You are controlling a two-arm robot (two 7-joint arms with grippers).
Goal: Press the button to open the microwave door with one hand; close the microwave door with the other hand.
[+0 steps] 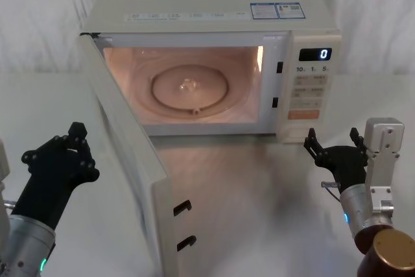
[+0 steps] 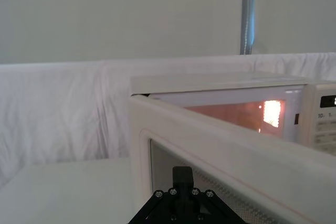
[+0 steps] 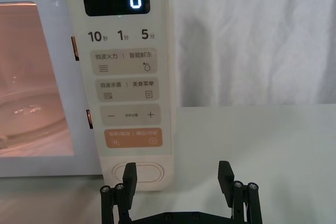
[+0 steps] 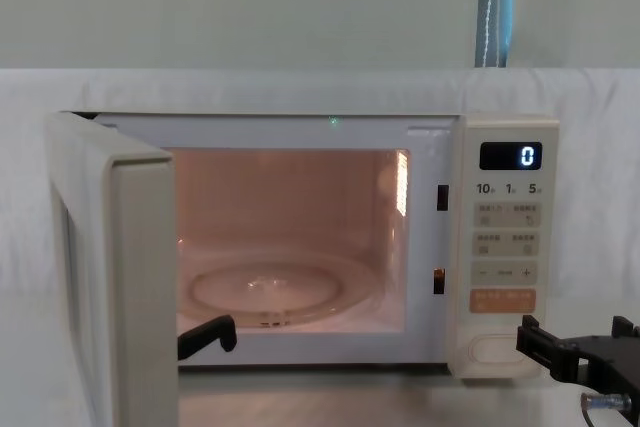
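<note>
White table holds one microwave, one door open.

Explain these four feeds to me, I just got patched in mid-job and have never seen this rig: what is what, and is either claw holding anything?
It is a two-armed robot facing a cream microwave on a white table. The head view looks down from above; the chest view looks straight into the lit oven; each wrist view rides on one arm. The microwave door stands swung wide open toward the robot's left. The left gripper sits just outside that door, holding nothing. The right gripper is open and empty, just in front of the button at the bottom of the control panel, not touching it.
</note>
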